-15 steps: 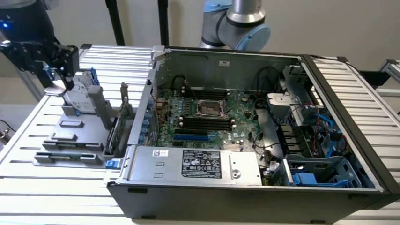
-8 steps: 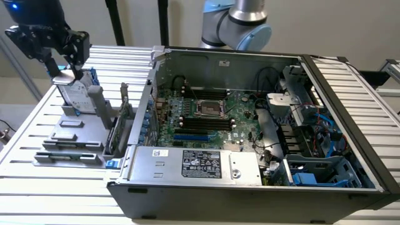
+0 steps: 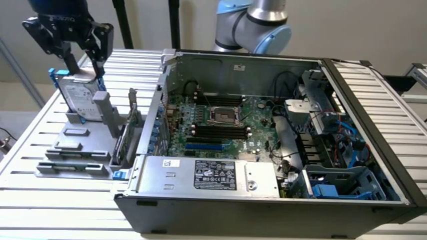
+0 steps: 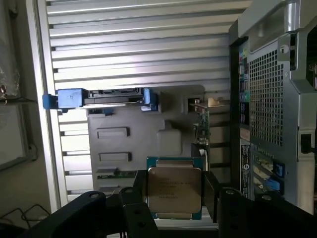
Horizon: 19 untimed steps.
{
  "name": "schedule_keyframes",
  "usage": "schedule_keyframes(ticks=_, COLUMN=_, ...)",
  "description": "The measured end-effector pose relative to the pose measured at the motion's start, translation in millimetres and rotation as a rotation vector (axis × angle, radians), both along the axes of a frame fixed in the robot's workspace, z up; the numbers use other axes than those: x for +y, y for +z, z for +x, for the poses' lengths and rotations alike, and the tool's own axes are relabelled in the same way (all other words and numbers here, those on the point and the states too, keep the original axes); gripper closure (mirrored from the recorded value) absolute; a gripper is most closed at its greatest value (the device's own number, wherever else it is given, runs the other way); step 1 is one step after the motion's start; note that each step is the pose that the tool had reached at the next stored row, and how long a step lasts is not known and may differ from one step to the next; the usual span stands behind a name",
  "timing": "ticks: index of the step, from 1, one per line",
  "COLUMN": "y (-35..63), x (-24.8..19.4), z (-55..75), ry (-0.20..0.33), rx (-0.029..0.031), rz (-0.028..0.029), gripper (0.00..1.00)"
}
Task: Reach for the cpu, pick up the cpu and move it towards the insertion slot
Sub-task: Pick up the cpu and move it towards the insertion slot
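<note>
Since the fingers (image 4: 213,198) look clamped on two opposite edges of the cpu (image 4: 174,186), we judge the step in hand to be the carry towards the slot (image 3: 223,116). In the wrist view the chip sits flat between the pads, its metal lid facing the camera and a green rim showing around it. In the exterior view the gripper (image 3: 85,69) hangs above the drive (image 3: 80,102) on the grey fixture (image 3: 73,132). That is on the view's left of the open case (image 3: 267,210), well apart from the slot on the board inside.

To do this well, we think the chip should be carried level under an even grip, since an edge hold on so thin a part could let it tilt or slip. We would also cross the case's side wall with margin and move smoothly, so that the chip arrives square to the slot's frame.
</note>
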<state>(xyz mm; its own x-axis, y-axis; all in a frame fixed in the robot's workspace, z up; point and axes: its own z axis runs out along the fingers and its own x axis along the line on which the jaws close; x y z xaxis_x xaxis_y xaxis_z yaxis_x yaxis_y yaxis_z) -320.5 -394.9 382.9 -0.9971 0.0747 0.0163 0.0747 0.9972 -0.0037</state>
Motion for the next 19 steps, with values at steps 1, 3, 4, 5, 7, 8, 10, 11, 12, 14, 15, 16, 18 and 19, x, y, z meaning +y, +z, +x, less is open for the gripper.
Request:
schedule_keyframes(ticks=1, y=1.0, x=0.0, z=4.3, ry=0.0, rx=0.0002, rz=0.0013, gripper=0.45)
schedule_keyframes(ticks=3, y=2.9, x=0.1, z=13.8, ry=0.0, rx=0.0002, rz=0.0041, gripper=0.45)
schedule_keyframes(ticks=4, y=3.8, x=0.1, z=18.3, ry=0.0, rx=0.0003, rz=0.0054, gripper=0.45)
schedule_keyframes(ticks=5, y=4.7, x=0.1, z=22.7, ry=0.0, rx=0.0003, rz=0.0068, gripper=0.45)
schedule_keyframes(ticks=7, y=6.4, x=0.2, z=31.7, ry=0.0, rx=0.0005, rz=0.0094, gripper=0.45)
schedule_keyframes(ticks=8, y=7.2, x=0.2, z=36.3, ry=0.0, rx=0.0007, rz=0.0105, gripper=0.45)
schedule_keyframes(ticks=10, y=8.5, x=0.2, z=45.6, ry=0.0, rx=0.0007, rz=0.0132, gripper=0.45)
schedule_keyframes(ticks=11, y=9.1, x=0.3, z=50.0, ry=0.0, rx=0.0008, rz=0.0144, gripper=0.45)
schedule_keyframes(ticks=12, y=9.5, x=0.3, z=54.5, ry=0.0, rx=0.0008, rz=0.0163, gripper=0.45)
schedule_keyframes(ticks=14, y=9.9, x=0.3, z=63.6, ry=0.0, rx=0.0009, rz=0.0208, gripper=0.45)
schedule_keyframes(ticks=15, y=10.1, x=0.3, z=68.1, ry=0.0, rx=0.0008, rz=0.0231, gripper=0.45)
schedule_keyframes(ticks=16, y=10.2, x=0.4, z=72.6, ry=0.0, rx=0.0009, rz=0.0254, gripper=0.45)
schedule_keyframes(ticks=18, y=10.4, x=0.5, z=82.0, ry=0.0, rx=0.0009, rz=0.0301, gripper=0.45)
schedule_keyframes(ticks=19, y=10.5, x=0.5, z=86.5, ry=0.0, rx=0.0009, rz=0.0322, gripper=0.45)
